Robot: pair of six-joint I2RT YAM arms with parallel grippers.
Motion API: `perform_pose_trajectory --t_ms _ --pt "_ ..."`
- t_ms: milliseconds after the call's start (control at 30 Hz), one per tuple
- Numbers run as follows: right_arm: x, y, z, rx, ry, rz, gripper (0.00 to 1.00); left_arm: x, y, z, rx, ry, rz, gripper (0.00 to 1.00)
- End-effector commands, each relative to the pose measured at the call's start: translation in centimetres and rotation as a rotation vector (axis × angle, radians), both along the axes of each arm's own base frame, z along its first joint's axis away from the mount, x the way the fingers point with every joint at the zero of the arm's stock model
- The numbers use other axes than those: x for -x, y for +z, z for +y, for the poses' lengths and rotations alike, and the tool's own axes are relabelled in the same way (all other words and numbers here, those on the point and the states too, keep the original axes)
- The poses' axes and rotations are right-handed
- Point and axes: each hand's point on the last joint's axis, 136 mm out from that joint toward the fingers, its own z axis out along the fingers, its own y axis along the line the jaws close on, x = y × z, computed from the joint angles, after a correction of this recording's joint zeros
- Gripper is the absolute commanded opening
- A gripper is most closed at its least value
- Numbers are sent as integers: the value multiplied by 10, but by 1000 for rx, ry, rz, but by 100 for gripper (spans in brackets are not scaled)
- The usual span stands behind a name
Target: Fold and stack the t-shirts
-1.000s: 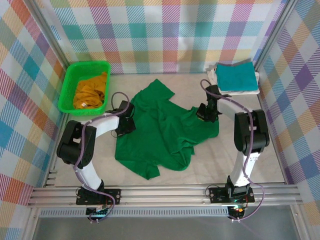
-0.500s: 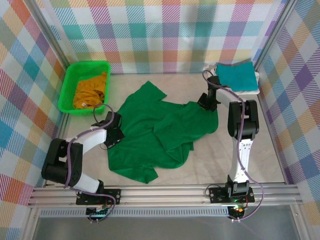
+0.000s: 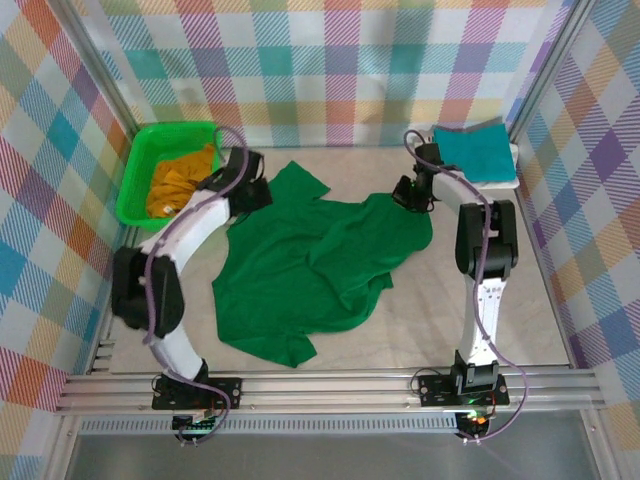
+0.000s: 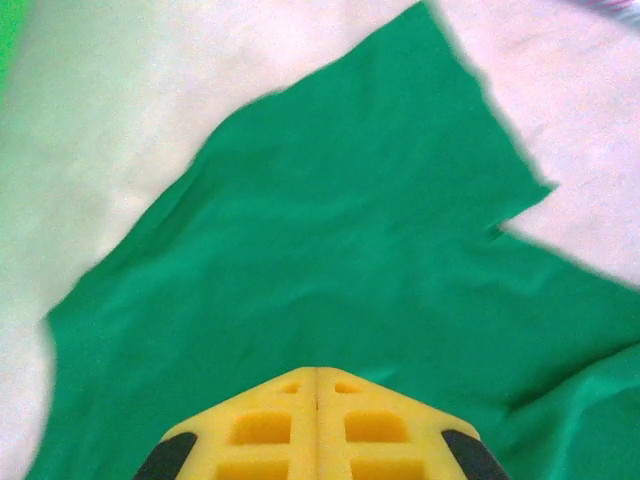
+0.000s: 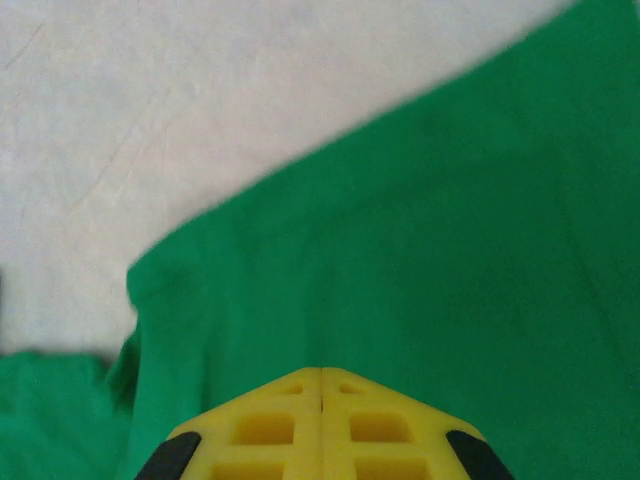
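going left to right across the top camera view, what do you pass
green basket holding the mustard t-shirt → left pincer → dark green t-shirt → right pincer → teal t-shirt

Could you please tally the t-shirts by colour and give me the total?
Dark green t-shirt: 1
Mustard yellow t-shirt: 1
Teal t-shirt: 1
White t-shirt: 1
Total: 4
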Motion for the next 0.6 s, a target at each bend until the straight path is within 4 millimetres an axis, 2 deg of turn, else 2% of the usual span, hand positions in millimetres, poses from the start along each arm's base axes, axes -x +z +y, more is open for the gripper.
perform_pose_trajectory --t_ms 0,100,233,300,400,567 --pt "7 33 -4 -14 -23 -75 0 -21 -34 -23 -50 -108 95 0" --pt "16 39 0 -55 -2 -85 0 -50 -47 -39 -41 -120 87 0" --pt "25 68 5 -88 21 -172 0 -74 -79 -56 -25 -140 157 0" --pt "32 83 -1 -72 10 -224 0 -83 -97 -59 -12 -129 182 0" --pt "45 100 -13 -17 -13 -299 7 -95 -117 -57 7 -88 202 0" --pt "63 99 -29 29 -51 -308 21 -114 -145 -40 88 -4 220 0"
